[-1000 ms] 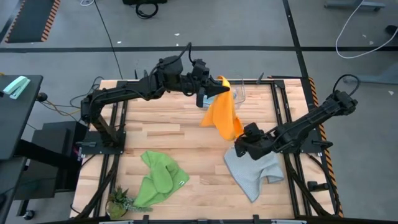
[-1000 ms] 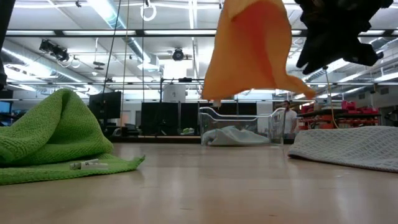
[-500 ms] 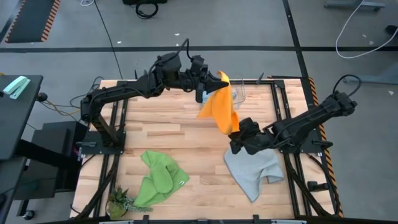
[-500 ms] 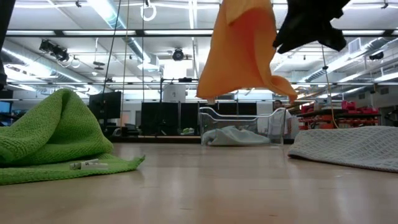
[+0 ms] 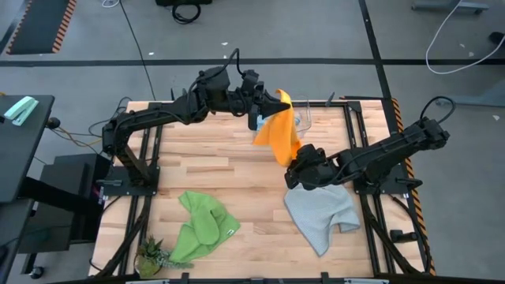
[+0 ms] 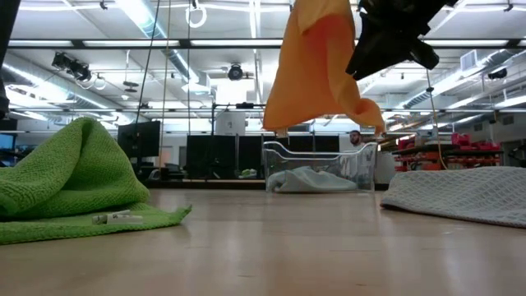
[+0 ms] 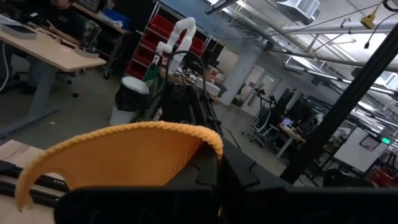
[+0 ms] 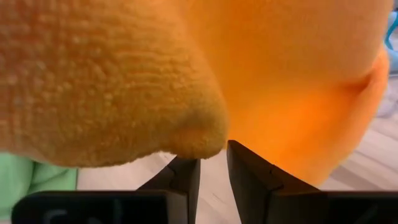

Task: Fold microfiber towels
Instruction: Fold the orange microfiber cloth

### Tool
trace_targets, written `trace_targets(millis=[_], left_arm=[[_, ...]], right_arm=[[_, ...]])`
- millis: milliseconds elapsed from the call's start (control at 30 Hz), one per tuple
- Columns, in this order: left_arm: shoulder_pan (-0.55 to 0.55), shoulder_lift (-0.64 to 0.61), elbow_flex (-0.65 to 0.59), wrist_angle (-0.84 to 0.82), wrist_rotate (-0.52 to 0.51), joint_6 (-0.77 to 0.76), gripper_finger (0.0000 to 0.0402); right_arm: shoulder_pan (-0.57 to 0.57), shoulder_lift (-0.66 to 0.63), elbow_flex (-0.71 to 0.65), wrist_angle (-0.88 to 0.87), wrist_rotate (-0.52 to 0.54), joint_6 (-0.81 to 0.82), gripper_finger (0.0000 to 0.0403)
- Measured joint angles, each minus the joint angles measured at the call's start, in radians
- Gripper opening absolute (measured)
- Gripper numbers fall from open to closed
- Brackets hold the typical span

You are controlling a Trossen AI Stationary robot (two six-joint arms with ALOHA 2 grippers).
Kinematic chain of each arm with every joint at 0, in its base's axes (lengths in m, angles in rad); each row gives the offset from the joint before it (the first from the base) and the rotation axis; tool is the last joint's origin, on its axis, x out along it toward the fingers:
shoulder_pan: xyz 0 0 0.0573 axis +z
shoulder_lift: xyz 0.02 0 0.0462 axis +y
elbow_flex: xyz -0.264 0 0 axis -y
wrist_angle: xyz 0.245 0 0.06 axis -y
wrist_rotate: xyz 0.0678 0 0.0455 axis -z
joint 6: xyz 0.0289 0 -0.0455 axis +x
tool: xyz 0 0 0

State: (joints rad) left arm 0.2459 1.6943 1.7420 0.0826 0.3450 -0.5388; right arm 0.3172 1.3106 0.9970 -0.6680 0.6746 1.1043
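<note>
The yellow-orange towel (image 5: 280,136) hangs over the table's far middle from my left gripper (image 5: 271,109), which is shut on its top. Its lower corner (image 8: 198,142) sits just above the fingertips of my right gripper (image 8: 213,167), which stands open by a narrow gap below and in front of the towel (image 6: 322,70). The grey towel (image 5: 322,213) lies spread at the near right. The green towel (image 5: 202,226) lies crumpled at the near left. A light blue towel (image 6: 316,179) rests in a clear bin (image 6: 366,168) at the far edge. My left gripper holds the yellow-orange towel by an upper corner, a curled hemmed edge (image 7: 155,175) rising out of the shut fingers. The fingers come at it about level from the table's left. The towel hangs slack below, clear of the table. My right gripper: I cannot tell whether its fingertips (image 8: 186,171) touch the lower corner.
A small potted plant (image 5: 150,256) stands at the near left corner. Bare wooden tabletop (image 5: 205,170) lies between the green towel and the hanging one. The table's black frame rails (image 5: 359,150) run along both sides.
My right gripper has risen and gone toward the far left, off the grey towel and up to the lower end of the hanging yellow-orange towel, rolling as it went. The towel's lower part has swung and drawn in narrower. The left gripper keeps its hold.
</note>
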Motion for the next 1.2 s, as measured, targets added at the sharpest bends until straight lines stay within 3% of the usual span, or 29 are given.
trace_targets(millis=[700,833,967,1200], left_arm=[[0.005,0.0,0.0,0.027,0.0,0.0,0.0004],[0.006,0.0,0.0,0.027,0.0,0.001,0.0003],[0.015,0.0,0.0,0.026,0.0,0.001,0.0004],[0.041,0.0,0.0,0.007,-0.001,0.019,0.0003]], right_arm=[[-0.068,0.0,0.0,0.09,0.053,-0.069,0.0085],[-0.074,0.0,0.0,0.112,0.059,-0.109,0.0063],[-0.06,0.0,0.0,0.111,0.062,-0.113,0.0013],[0.018,0.0,0.0,0.106,0.12,-0.085,0.0005]])
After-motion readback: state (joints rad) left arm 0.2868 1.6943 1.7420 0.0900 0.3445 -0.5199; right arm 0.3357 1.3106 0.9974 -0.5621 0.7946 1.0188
